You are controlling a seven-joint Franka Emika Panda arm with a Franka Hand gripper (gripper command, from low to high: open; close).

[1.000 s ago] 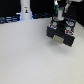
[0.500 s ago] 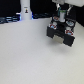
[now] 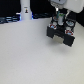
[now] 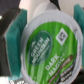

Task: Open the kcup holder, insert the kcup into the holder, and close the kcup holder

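The kcup holder (image 3: 61,31) is a black boxy unit on the white table at the exterior view's right. My gripper (image 3: 60,18) hangs right over it, with the arm coming down from above. In the wrist view the kcup (image 4: 49,47) fills the frame: a white pod with a green printed top. It sits between my teal finger pads (image 4: 13,36), so the gripper is shut on it. In the exterior view the kcup is only a small greenish spot (image 3: 60,20) at the fingertips. Whether the holder's drawer is open is too blurred to tell.
A tall white bottle-like post (image 3: 24,10) stands at the back on the exterior view's left, with dark blue clutter (image 3: 10,20) along the back edge. The white table (image 3: 30,55) spreads in front of the holder.
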